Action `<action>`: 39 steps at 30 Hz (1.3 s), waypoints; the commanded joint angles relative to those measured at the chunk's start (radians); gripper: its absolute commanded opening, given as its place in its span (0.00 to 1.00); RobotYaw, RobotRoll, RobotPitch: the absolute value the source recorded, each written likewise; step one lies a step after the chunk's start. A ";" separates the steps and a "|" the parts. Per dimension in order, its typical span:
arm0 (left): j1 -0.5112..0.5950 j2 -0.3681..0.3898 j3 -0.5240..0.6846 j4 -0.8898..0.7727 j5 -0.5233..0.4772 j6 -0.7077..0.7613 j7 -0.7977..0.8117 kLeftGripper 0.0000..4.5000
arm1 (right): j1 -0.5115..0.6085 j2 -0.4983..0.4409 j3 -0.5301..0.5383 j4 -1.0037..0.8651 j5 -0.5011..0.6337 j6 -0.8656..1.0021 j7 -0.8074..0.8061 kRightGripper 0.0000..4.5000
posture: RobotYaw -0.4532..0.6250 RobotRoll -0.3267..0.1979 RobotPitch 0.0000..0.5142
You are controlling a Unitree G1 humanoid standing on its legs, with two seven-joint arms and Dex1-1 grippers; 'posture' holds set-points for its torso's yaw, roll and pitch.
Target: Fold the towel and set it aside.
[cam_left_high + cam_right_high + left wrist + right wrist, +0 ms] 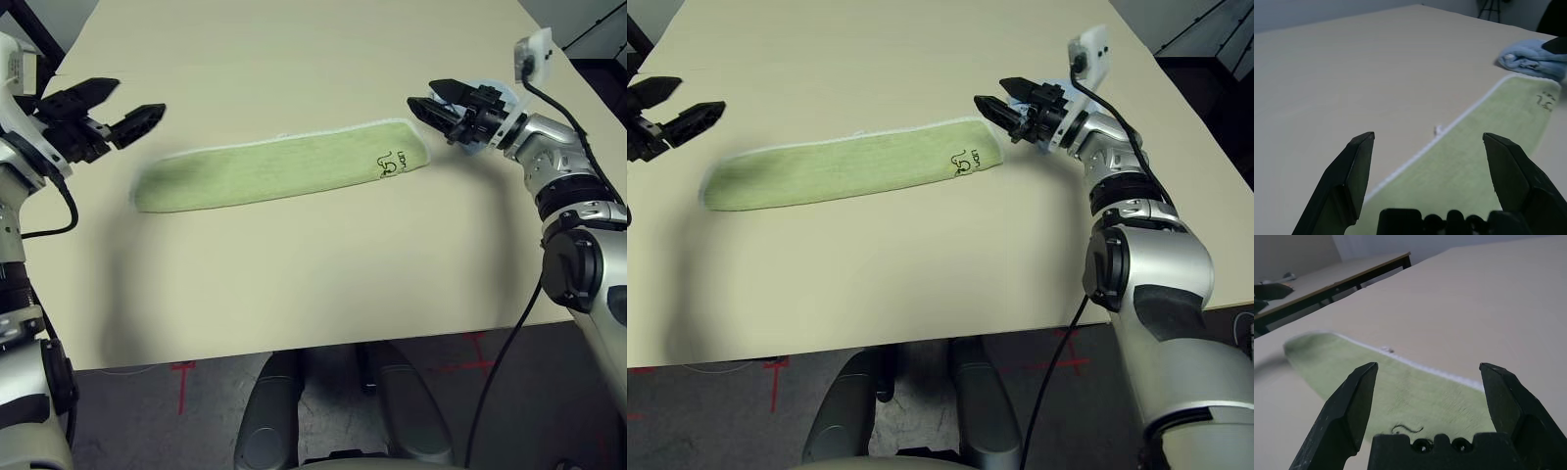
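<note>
there is one green towel (279,164) and one small blue cloth (1530,58) on the table (313,284). the towel lies flat in a long strip between the two claws. the left claw (110,111) is spread wide near one end. the right claw (428,101) is spread too, near the end with the dark logo (392,164). its letters are too small to read.

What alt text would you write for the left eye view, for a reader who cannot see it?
A long green towel lies flat across a beige table, its logo at the robot's right end. The open left gripper and open right gripper hover at its two ends, holding nothing.
</note>
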 commanded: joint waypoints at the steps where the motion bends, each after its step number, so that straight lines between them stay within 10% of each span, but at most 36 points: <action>1: 0.043 -0.024 -0.023 -0.076 -0.018 -0.014 -0.007 1.00 | 0.028 0.000 0.001 -0.047 0.028 0.044 0.038 1.00 | 0.45 0.62 0.40; 19: 0.231 -0.027 -0.107 -0.192 -0.011 0.029 -0.020 1.00 | 0.111 -0.067 0.046 -0.204 0.082 0.514 0.072 1.00 | 0.44 0.62 0.40; 30: 0.249 -0.044 -0.177 -0.062 0.140 -0.254 -0.064 1.00 | 0.204 -0.102 0.034 -0.327 0.149 0.668 0.016 1.00 | 0.42 0.62 0.42; 39: 0.222 -0.046 -0.166 -0.055 0.074 -0.271 -0.150 1.00 | 0.248 -0.112 -0.043 -0.382 0.235 0.887 -0.149 1.00 | 0.41 0.62 0.42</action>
